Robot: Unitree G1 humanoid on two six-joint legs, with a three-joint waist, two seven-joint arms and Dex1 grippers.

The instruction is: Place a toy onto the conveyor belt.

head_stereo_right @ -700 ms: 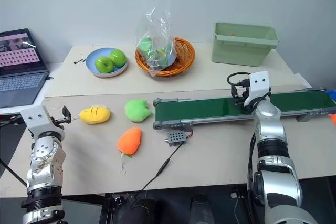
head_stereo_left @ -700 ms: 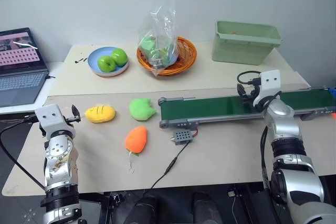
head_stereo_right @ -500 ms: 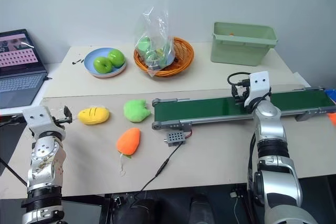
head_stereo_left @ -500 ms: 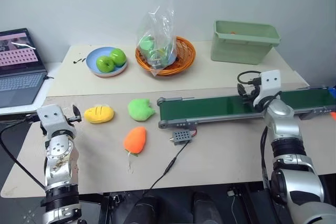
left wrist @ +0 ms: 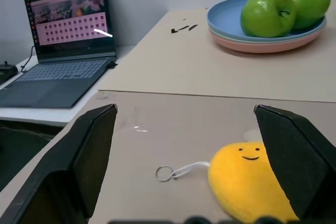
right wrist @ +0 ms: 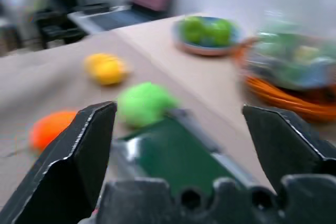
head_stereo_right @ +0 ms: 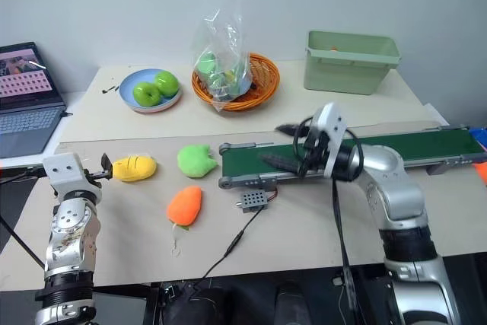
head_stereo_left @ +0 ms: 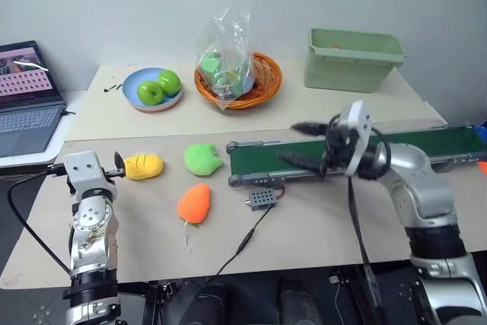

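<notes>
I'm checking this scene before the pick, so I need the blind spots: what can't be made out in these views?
- Clear bag in the orange basket: green contents, left eye view, veiled by crinkled plastic.
- Conveyor belt: far end cut off by the left eye view's edge; a middle stretch hidden behind the right gripper.
- Yellow toy: lower part cut off in the left wrist view.
- Laptop screen: too small to read.

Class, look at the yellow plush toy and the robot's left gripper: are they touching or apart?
Apart. In the left wrist view the yellow toy lies on the table between and beyond the open left gripper, with bare tabletop showing to the left of it.
</notes>
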